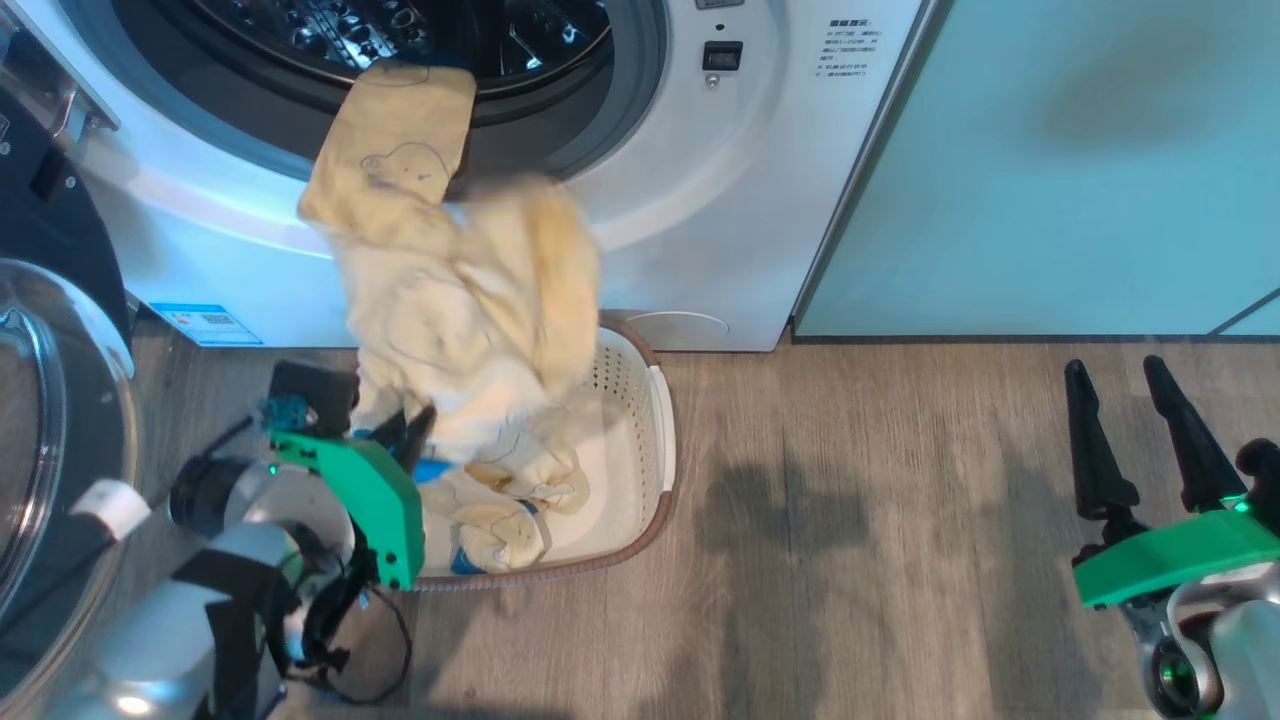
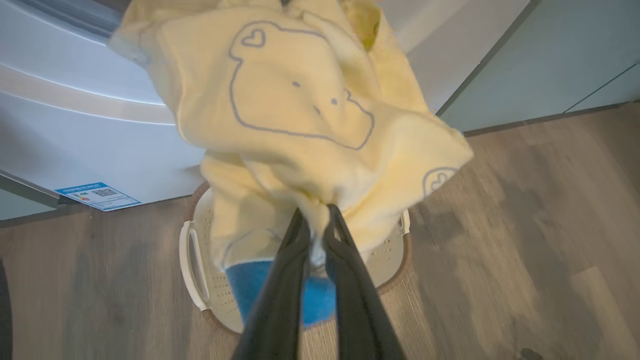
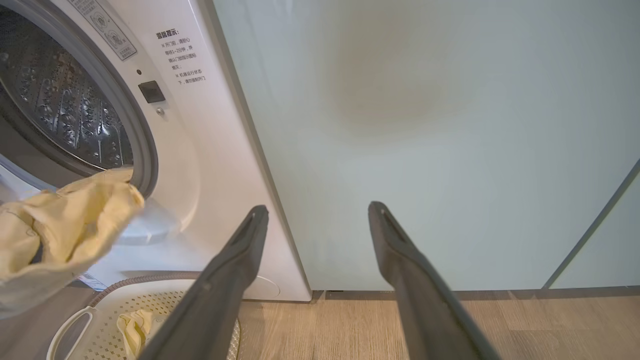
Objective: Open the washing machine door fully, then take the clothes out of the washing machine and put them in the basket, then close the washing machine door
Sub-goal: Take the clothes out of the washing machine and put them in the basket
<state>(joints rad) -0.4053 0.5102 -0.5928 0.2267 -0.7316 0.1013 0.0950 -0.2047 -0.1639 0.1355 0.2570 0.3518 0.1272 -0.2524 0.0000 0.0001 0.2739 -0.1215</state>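
Cream-yellow soft clothes [image 1: 470, 290], bear outlines printed, hang from washing machine [image 1: 720, 200] drum mouth over perforated rounded basket [image 1: 655, 420]; left gripper [image 2: 316, 210] pinches a fold; right gripper [image 3: 317, 207] fingers spread.

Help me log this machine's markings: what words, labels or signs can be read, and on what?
"温馨提示:" heads the printed notice on the washing machine front.
Its smaller lines: too small to read.
Blue sticker with QR code, low on the machine: text too small.
Label strip near the notice: unreadable.
Clothes: drawn outlines, no words.
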